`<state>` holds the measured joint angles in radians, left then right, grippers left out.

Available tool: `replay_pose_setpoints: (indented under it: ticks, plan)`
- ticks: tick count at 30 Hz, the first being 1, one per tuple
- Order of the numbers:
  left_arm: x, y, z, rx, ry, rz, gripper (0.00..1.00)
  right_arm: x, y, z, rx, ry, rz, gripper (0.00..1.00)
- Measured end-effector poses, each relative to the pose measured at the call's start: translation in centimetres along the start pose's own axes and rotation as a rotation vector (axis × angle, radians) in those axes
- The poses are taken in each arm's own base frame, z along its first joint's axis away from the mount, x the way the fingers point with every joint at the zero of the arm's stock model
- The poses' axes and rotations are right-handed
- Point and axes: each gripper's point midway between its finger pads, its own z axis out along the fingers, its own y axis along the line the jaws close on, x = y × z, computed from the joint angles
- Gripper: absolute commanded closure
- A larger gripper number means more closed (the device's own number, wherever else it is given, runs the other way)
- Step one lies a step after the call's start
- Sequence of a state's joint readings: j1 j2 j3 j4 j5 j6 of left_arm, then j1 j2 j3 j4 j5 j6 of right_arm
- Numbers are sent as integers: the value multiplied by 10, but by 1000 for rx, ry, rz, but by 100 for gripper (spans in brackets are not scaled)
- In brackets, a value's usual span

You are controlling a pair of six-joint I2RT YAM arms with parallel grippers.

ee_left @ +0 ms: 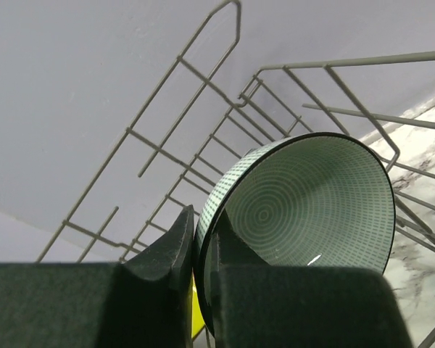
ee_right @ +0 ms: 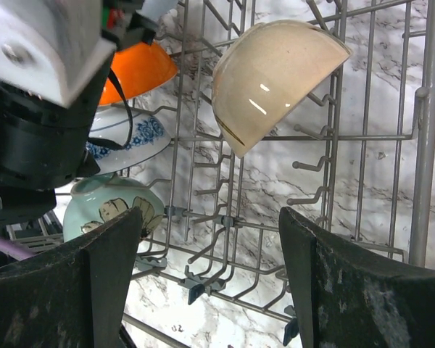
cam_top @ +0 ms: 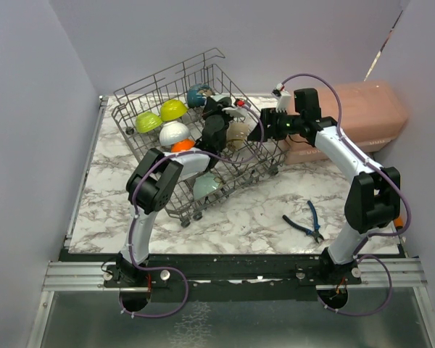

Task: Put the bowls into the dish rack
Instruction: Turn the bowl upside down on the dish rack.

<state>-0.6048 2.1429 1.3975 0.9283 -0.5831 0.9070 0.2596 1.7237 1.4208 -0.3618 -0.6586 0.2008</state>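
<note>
Closest to the left wrist lens, the left gripper [ee_left: 201, 233] has its two dark fingers [ee_left: 168, 250] drawn almost together, pinching the thin rim of the blue-patterned bowl [ee_left: 312, 203]. A rim pinch like this leaves the bowl's body free and turned on edge, which I judge is the attitude it needs to slip between upright tines. Its ringed inside faces the camera, and it hangs over the wires of the dish rack [ee_left: 348, 61] with no contact I can make out, so it reads as carried and not yet seated. Under the fingers shows a sliver of what is likely a lime-yellow bowl [ee_left: 196, 313] already racked. In the right wrist view the right gripper [ee_right: 210, 217] has its jaws wide apart with nothing between them, poised over the rack floor, probably keeping clear so the left arm has room. Below it the beige bowl [ee_right: 275, 80] leans on edge against the tines. Beside it the orange bowl [ee_right: 141, 69], the blue-flowered white bowl [ee_right: 123, 148] and the pale teal bowl [ee_right: 101, 203] sit in a row, tilted so each takes one slot. Farther off, seen from above, pliers [cam_top: 304, 223] lie on the marble table [cam_top: 239, 210] outside the rack, and the pink box [cam_top: 362, 116] sits at the far right by the wall.
</note>
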Motion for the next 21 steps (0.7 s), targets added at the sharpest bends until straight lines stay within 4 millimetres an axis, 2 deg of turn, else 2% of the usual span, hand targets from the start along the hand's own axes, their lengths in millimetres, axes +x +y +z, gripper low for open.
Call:
replay_pose_setpoints:
  ticks: [5,7,10,11,13,17,19,21]
  plan:
    - [-3,-16,-10,60,-29,66,76,-1,1,0,-2,-3,5,20]
    - [2,-28,-16,97,-15,96,59,-1,1,0,-2,-2,5,20]
    - [9,-37,-21,129,3,126,55,-1,0,0,1,-3,7,20]
    - [10,-39,-23,134,9,133,54,0,0,0,2,-2,7,20]
    - [12,-39,-23,135,15,138,35,0,0,0,4,-3,7,20]
    - [14,-37,-24,122,31,139,15,-1,-1,0,8,-4,7,20]
    - [15,-37,-26,114,41,138,8,-1,-1,0,9,-4,8,20]
    - [14,-33,-26,101,46,130,6,-1,-1,0,10,-5,8,20]
